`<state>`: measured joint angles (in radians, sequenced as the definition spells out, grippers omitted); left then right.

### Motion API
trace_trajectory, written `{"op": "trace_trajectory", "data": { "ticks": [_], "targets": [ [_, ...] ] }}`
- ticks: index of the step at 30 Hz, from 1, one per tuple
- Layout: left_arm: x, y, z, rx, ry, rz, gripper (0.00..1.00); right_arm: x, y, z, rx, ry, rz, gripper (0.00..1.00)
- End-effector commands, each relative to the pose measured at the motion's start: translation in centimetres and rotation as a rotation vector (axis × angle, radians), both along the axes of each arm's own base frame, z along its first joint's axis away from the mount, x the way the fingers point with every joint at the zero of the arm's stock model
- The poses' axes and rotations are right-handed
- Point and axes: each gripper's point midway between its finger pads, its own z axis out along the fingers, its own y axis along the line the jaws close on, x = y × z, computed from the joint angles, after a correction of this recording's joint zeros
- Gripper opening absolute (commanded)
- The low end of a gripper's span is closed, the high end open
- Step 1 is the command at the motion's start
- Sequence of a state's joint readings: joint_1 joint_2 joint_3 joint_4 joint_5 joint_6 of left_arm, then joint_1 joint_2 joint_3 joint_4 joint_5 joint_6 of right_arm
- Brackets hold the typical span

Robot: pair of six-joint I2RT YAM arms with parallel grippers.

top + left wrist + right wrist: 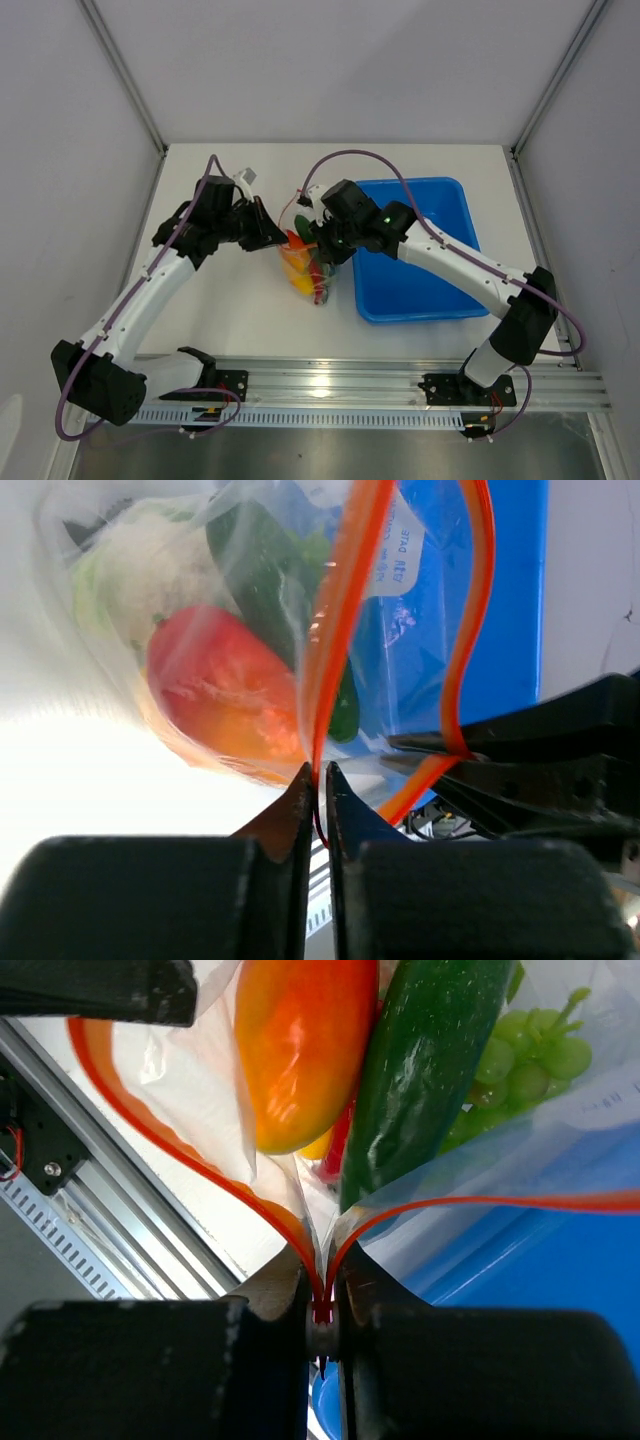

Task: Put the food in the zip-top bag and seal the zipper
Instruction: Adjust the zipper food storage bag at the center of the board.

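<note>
The clear zip-top bag [305, 268] hangs between my two grippers, just left of the blue tray. Inside it lies the food: an orange-red mango [300, 1050], a dark green cucumber [420, 1070], green grapes [530, 1055] and a white cauliflower [150, 570]. My left gripper [320, 775] is shut on the red-orange zipper [340, 630] at one end of the mouth. At the other end my right gripper [322, 1280] is shut on the zipper [185, 1155], both strips pinched together in its jaws. Between the two grips the strips bow apart.
The blue tray [425, 290] sits right of the bag, under the right arm. An aluminium rail [400, 385] runs along the near table edge. White walls enclose the table on the left, the back and the right.
</note>
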<state>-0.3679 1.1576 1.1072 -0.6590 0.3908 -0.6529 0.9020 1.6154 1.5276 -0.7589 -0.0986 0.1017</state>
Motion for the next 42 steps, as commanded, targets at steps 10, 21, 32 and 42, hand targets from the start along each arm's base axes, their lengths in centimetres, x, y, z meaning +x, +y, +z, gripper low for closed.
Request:
{"op": "trace_trajectory", "data": {
  "ticks": [10, 21, 32, 42],
  "targets": [
    [3.2, 6.4, 5.8, 0.184, -0.230, 0.253, 0.68, -0.1, 1.5, 12.2, 0.163, -0.198, 0.160, 0.00],
    [-0.7, -0.2, 16.5, 0.019, -0.814, -0.384, 0.88, -4.6, 2.6, 11.6, 0.200, 0.003, 0.360, 0.00],
    [-6.5, -2.9, 13.0, -0.134, -1.057, -0.831, 0.94, -6.6, 1.5, 11.5, 0.280, 0.191, 0.388, 0.00],
    [-7.9, -3.2, 10.6, -0.197, -1.135, -0.890, 0.94, -8.7, 0.8, 11.9, 0.321, 0.320, 0.411, 0.00]
  ]
}}
